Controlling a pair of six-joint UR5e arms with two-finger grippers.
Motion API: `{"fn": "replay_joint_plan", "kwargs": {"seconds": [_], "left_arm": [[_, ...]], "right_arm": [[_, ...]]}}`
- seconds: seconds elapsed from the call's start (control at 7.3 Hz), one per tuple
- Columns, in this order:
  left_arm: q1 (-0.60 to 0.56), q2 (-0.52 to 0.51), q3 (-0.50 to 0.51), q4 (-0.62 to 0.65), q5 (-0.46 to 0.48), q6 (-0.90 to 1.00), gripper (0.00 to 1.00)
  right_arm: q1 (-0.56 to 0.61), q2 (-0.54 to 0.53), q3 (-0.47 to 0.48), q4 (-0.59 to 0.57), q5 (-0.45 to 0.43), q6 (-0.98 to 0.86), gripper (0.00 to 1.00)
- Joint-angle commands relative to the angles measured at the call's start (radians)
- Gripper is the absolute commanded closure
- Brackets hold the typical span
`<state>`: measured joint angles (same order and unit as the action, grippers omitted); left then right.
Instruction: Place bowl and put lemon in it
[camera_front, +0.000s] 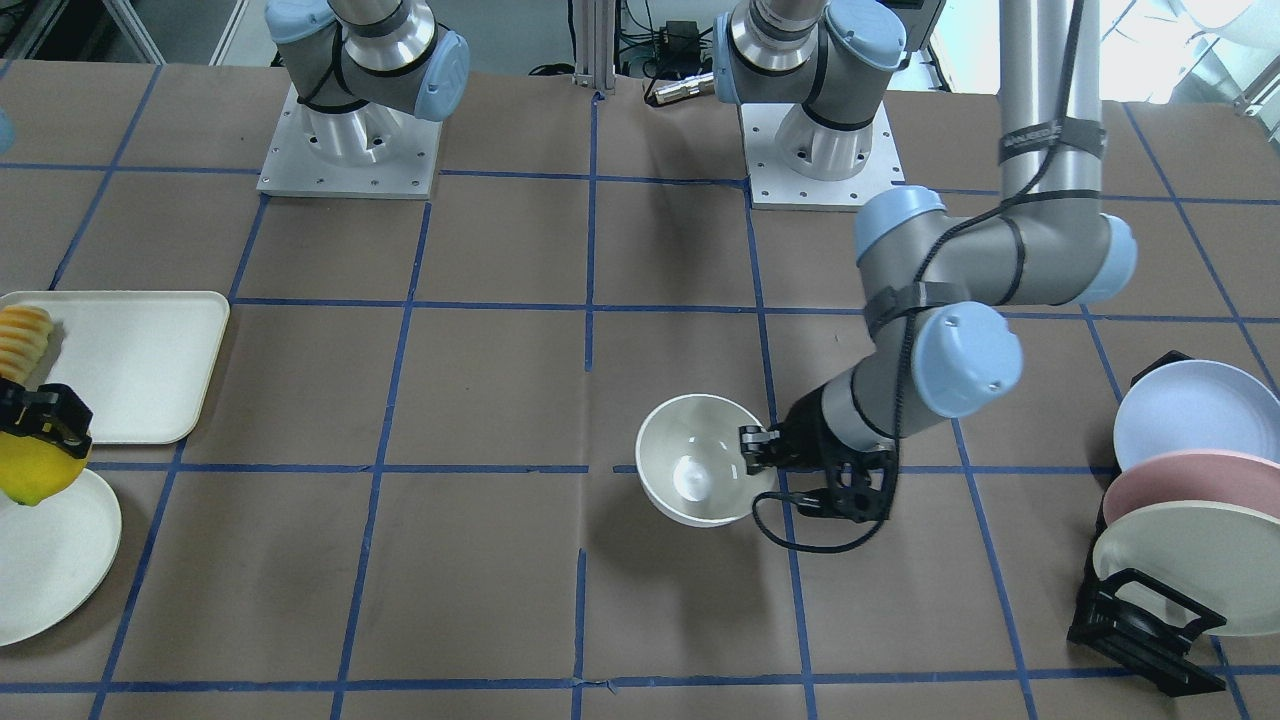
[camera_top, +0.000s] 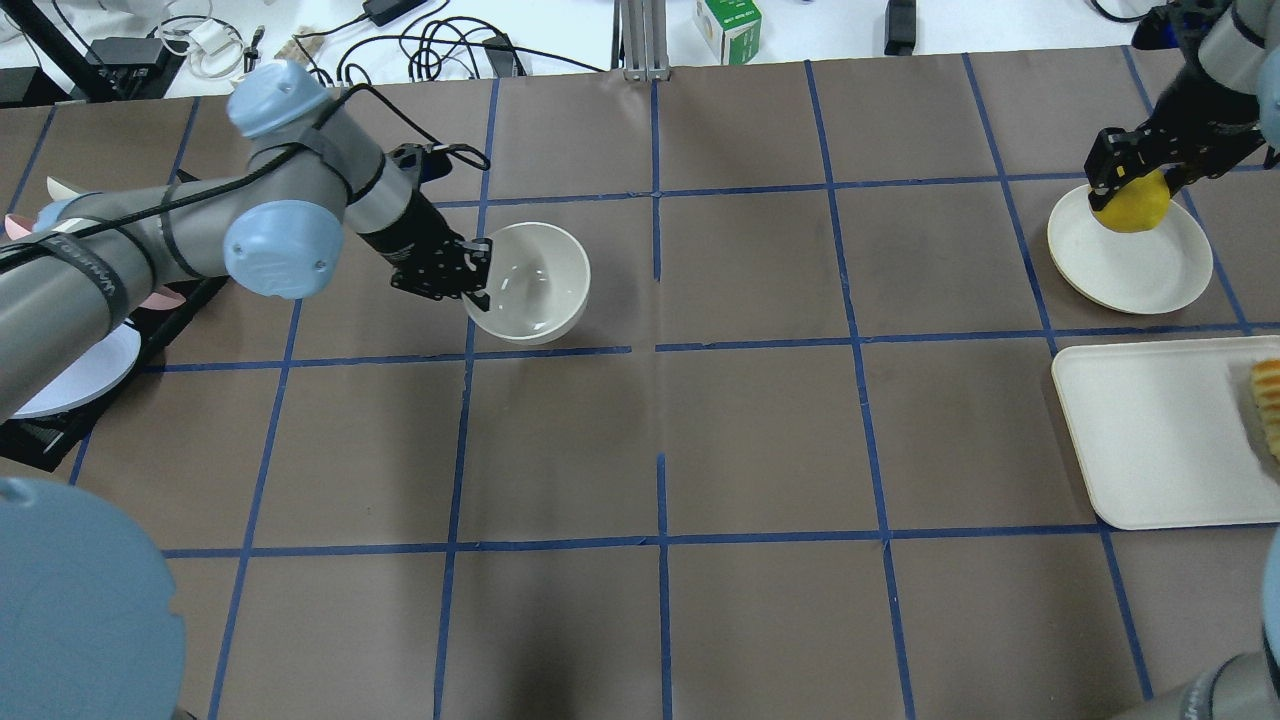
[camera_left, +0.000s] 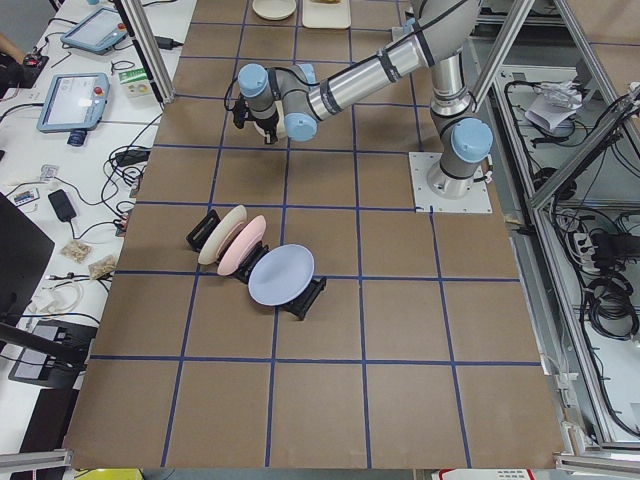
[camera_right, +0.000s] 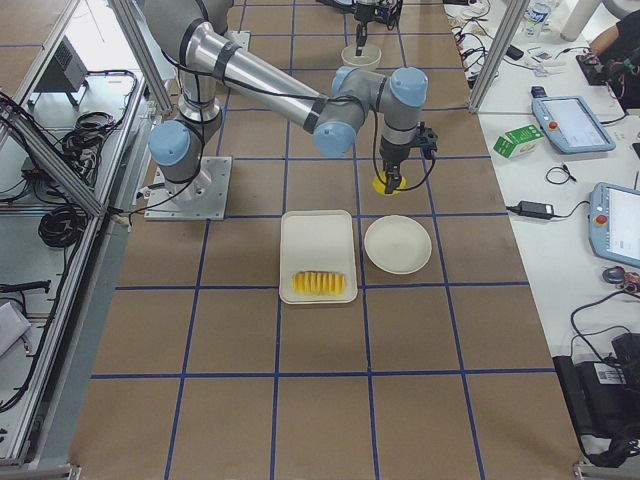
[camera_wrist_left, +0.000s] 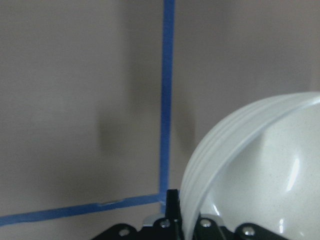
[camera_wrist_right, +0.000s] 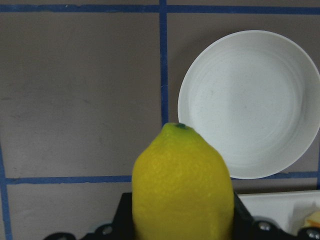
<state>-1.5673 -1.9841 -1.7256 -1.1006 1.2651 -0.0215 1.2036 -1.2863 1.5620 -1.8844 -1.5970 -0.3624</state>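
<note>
Bowl (camera_top: 530, 285) is being pinched by its rim in the left gripper (camera_top: 478, 277) for setting down; the right gripper (camera_top: 1130, 188) is clasping the lemon (camera_top: 1133, 212), a plate (camera_top: 1150, 275) edge beneath it, for dropping in.

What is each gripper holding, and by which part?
The left gripper pinches the bowl by its rim; the right gripper clamps the lemon across its sides, nub end free.
</note>
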Motion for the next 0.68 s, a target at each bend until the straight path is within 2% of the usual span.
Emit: {"fn": "replay_joint_plan", "kwargs": {"seconds": [0.0, 0.14, 0.41, 0.55], "left_arm": [[-0.144, -0.021, -0.041, 0.099, -0.010, -0.237, 1.00], [-0.167, -0.025, -0.057, 0.111, -0.006, -0.306, 1.00], [-0.168, -0.038, -0.045, 0.120, 0.000, -0.299, 1.00], [-0.168, -0.048, -0.048, 0.146, 0.002, -0.299, 1.00]], "right_arm": [[0.069, -0.034, 0.000, 0.045, 0.002, 0.100, 1.00], [0.097, -0.048, 0.000, 0.065, 0.003, 0.147, 1.00], [0.157, -0.071, 0.001, 0.103, 0.073, 0.245, 1.00], [0.200, -0.074, 0.003, 0.123, 0.074, 0.281, 1.00]]}}
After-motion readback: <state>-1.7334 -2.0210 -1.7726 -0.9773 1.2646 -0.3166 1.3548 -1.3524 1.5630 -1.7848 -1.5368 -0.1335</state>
